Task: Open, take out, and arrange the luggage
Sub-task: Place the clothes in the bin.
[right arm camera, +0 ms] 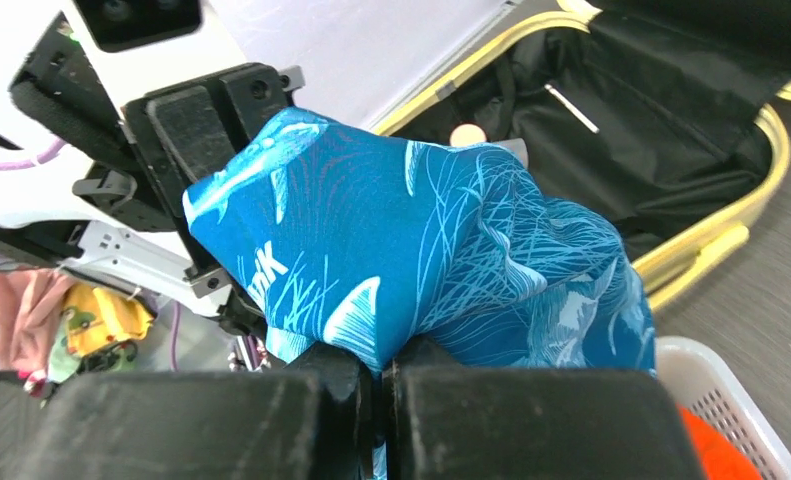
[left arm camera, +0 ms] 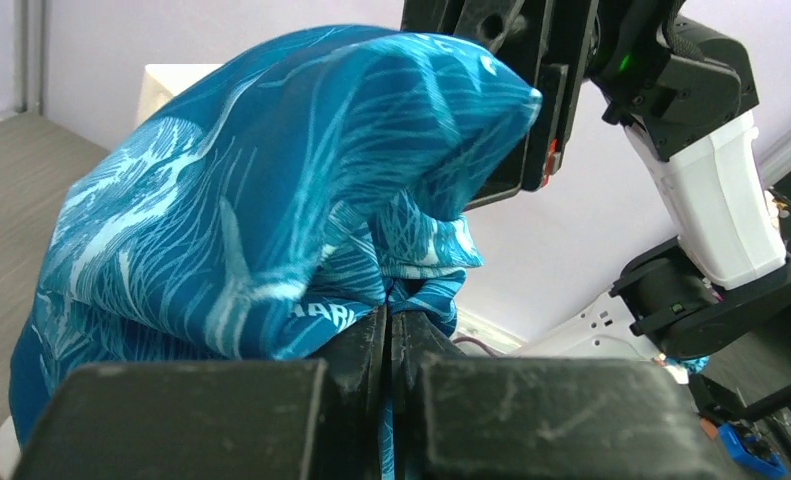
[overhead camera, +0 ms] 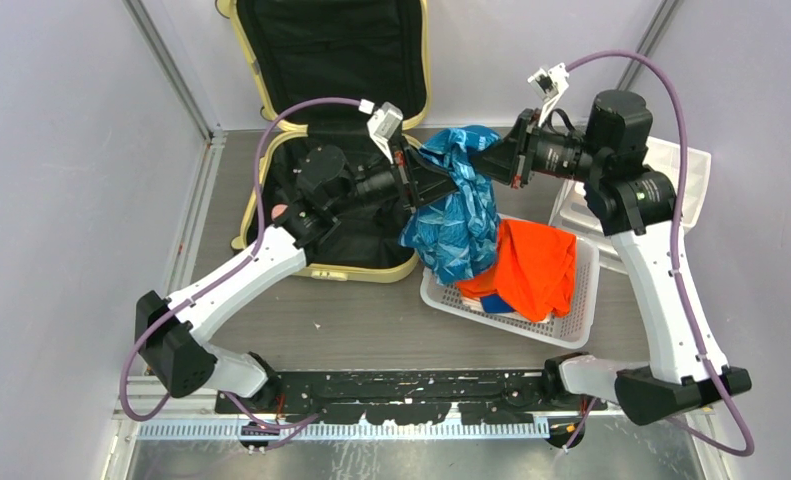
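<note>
We see the luggage (overhead camera: 366, 272) lying open at the back left of the bench (overhead camera: 371, 325). Its pale yellow shell is flat on the surface and its lid stands up against the rear wall, with black lining showing in both halves. Both arms reach in near its right edge and meet at a blue cloth (overhead camera: 461, 215) patterned with pale lines (some white lettering shows on it, too folded for us to read). The left gripper (left arm camera: 388, 340) is clenched on a fold of that cloth, its fingers pressed together with fabric pinched between them. The right gripper (right arm camera: 383, 365) is clamped on the cloth from the opposite side, also closed tight on a fold. Between them the cloth is held up off the bench, bunched at the top and hanging down, and its lower end reaches the far-left corner of a white perforated basket (overhead camera: 571, 332). That basket sits just right of the luggage, and an orange garment (overhead camera: 536, 265) lies heaped in it. Behind the basket, at the right edge of the bench, we make out a white drawer bin (overhead camera: 686, 165), partly hidden by the right arm
</note>
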You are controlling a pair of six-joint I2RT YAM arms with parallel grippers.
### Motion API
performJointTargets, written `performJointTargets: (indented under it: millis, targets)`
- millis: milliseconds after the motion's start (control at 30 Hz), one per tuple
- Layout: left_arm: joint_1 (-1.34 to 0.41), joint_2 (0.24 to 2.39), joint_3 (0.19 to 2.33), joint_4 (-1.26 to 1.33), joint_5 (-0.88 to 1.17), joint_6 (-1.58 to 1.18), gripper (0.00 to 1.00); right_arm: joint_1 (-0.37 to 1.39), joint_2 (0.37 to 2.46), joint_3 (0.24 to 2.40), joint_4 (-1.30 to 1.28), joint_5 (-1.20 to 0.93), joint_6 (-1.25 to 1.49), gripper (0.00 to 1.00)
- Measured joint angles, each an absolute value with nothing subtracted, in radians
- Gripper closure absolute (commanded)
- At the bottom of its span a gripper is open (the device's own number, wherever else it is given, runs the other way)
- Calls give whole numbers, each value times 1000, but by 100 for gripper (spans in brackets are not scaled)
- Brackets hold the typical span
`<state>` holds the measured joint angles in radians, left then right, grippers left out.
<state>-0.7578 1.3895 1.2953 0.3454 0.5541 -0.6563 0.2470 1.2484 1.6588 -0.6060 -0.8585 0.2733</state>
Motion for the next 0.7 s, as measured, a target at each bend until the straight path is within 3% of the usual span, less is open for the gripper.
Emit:
performJointTargets:
  millis: [267, 700]
  targets:
    - [-826, 1436, 1295, 388, 550, -673, 100, 216, 1028, 1449, -684, -687, 192, 92]
    - [-904, 1877, 1333, 517, 543, -780, 99, 88, 733, 1042, -857, -167, -82, 88]
